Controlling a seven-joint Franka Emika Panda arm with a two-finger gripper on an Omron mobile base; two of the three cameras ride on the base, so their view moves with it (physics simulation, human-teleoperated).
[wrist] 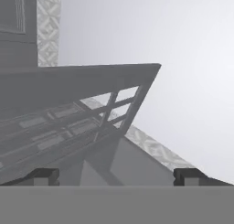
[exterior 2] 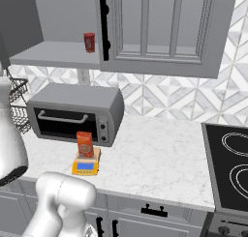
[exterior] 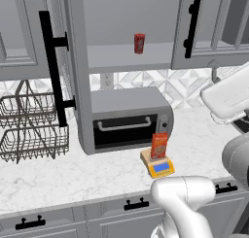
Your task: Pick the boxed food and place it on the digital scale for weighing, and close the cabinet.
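Note:
The boxed food [exterior: 159, 144] [exterior 2: 85, 143], a small orange-red carton, stands upright on the yellow digital scale [exterior: 164, 169] [exterior 2: 85, 168] on the counter in front of the toaster oven. The grey wall cabinet [exterior: 131, 59] [exterior 2: 53, 52] is open, with its inner shelf exposed. Its left door [exterior: 75, 72] swings out toward me, the long black handle [exterior: 51, 67] facing left. In the hand view my gripper [wrist: 116, 176] is open, fingertips [wrist: 45, 175] far apart and nothing between them. It looks closely along a panelled cabinet door [wrist: 91, 95], seen tilted.
A small red can [exterior: 139, 42] [exterior 2: 89, 41] sits on the cabinet shelf. The grey toaster oven [exterior: 127, 119] [exterior 2: 72, 112] stands behind the scale. Wire baskets [exterior: 29, 130] occupy the counter's left end. A black cooktop [exterior 2: 231, 163] lies to the right. Drawers with short pulls [exterior: 136, 204] run below.

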